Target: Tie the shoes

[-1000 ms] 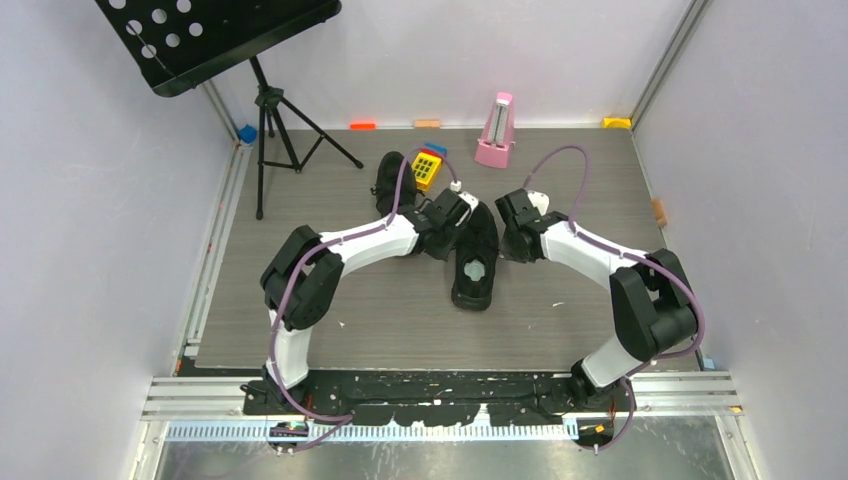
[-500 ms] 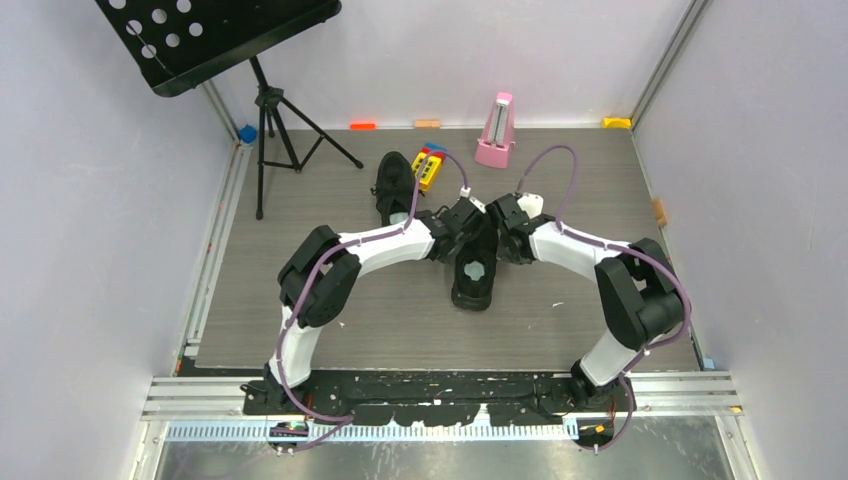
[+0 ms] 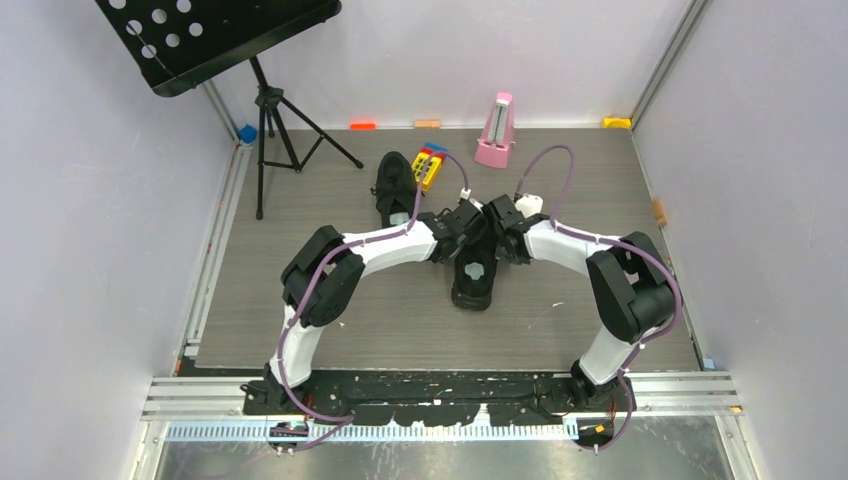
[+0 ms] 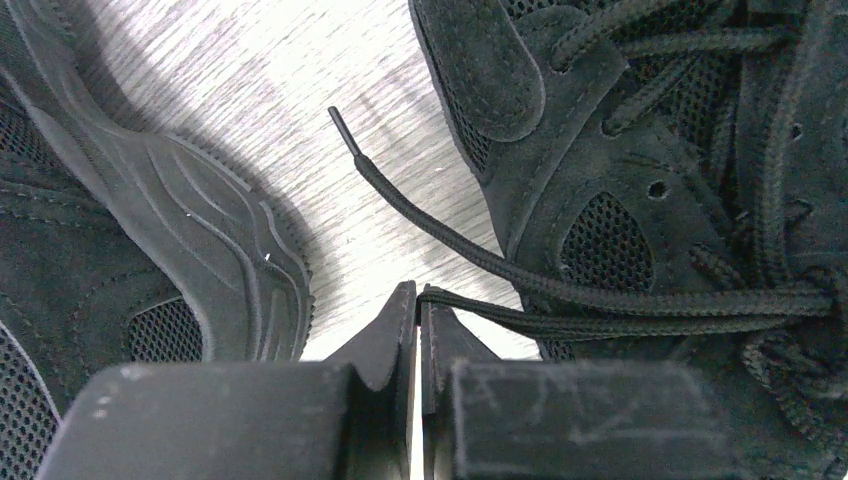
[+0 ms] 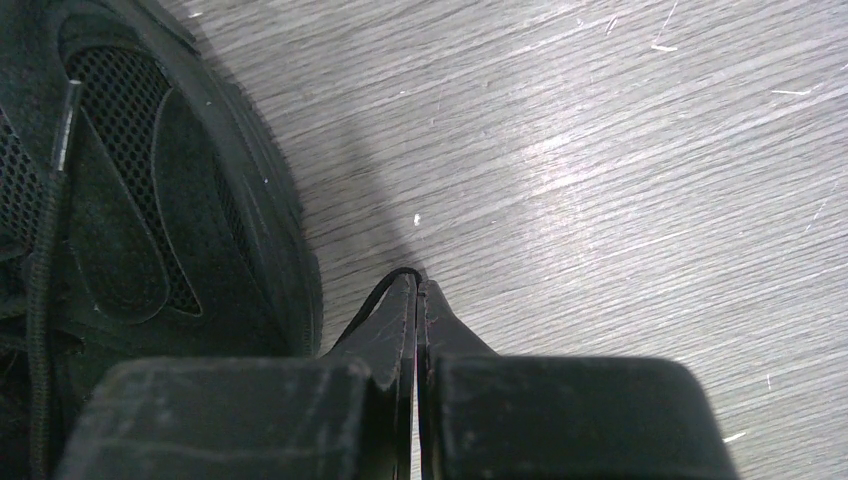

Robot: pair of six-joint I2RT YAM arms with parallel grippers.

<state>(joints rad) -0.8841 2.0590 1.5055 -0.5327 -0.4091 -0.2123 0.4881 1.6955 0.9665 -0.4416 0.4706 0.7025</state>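
The near sneaker [image 3: 475,270] lies about mid-worktop [image 3: 300,260], its opening with the pale insole patch turned toward the arm bases. The hands' bodies come close together over its far end, where the lacing is, but the pincers' tips are apart, low on opposite sides of it.

The left pincer [image 4: 418,300] comes in from the sneaker's left side. Its jaws are pressed together with almost no gap, and they pinch a thin black lace [image 4: 620,322] at the very tip. From there the lace runs taut across the sneaker's mesh side panel into the lacing. A second stretch of lace, the free end [image 4: 345,135] with its hard tip, lies on the worktop just beside the sneaker, apart from the jaws.

The right pincer [image 5: 417,285] sits just off the sneaker's right side, low over the worktop. Its jaws are likewise closed tight, and a small loop of lace [image 5: 385,285] shows at the tip, caught between them.

The far sneaker [image 3: 392,185] lies behind and to the left of the near one, close but not touching it in the overhead view. A pink metronome [image 3: 496,132] stands well behind the near sneaker, and a black music stand [image 3: 215,35] stands far off to its rear left.
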